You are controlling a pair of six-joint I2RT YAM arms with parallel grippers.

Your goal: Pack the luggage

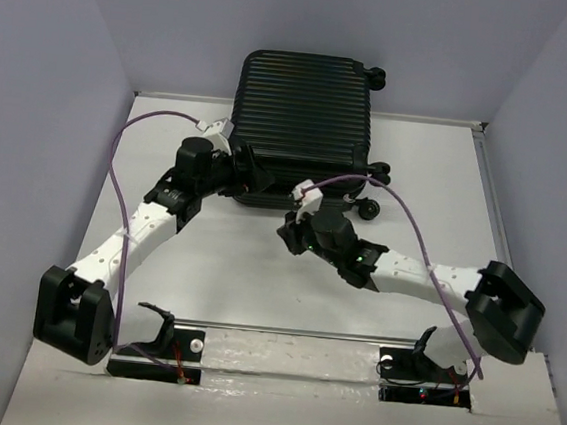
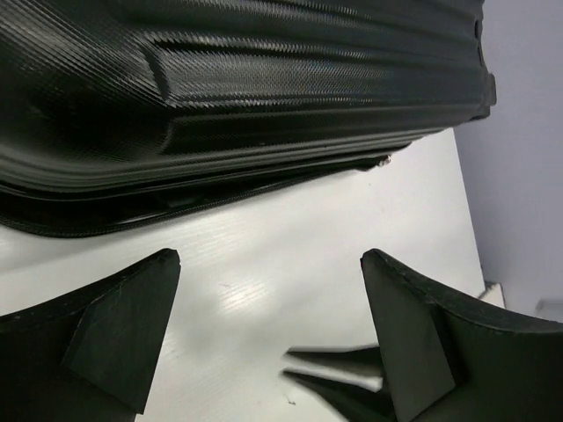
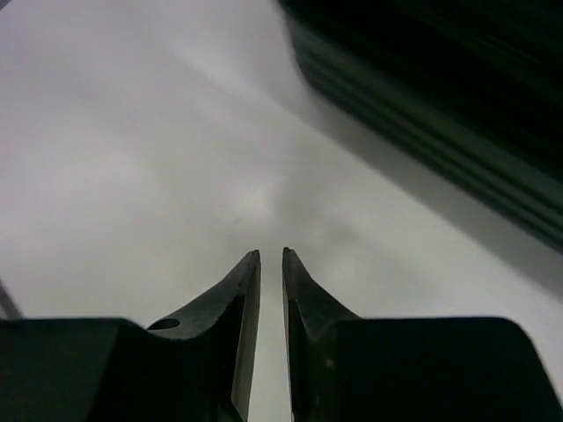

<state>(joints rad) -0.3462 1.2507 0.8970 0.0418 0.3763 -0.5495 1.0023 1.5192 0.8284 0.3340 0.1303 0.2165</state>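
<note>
The luggage [image 1: 303, 114], a black ribbed hard-shell suitcase, lies flat with its lid down at the back middle of the table. My left gripper [image 1: 255, 177] is open and empty, well above the table at the suitcase's front left corner. In the left wrist view the left gripper [image 2: 268, 259] faces the suitcase [image 2: 264, 79], whose seam edge runs just ahead of the fingertips. My right gripper [image 1: 288, 233] is shut and empty, just in front of the suitcase's front edge. In the right wrist view the right gripper [image 3: 271, 253] hovers over bare table, and the suitcase [image 3: 457, 105] is blurred at the upper right.
Caster wheels [image 1: 369, 209] stick out on the suitcase's right side. The white table [image 1: 237, 278] is walled by grey panels left, right and behind. Purple cables [image 1: 421, 246] loop over both arms. The arm bases [image 1: 160, 346] sit at the near edge.
</note>
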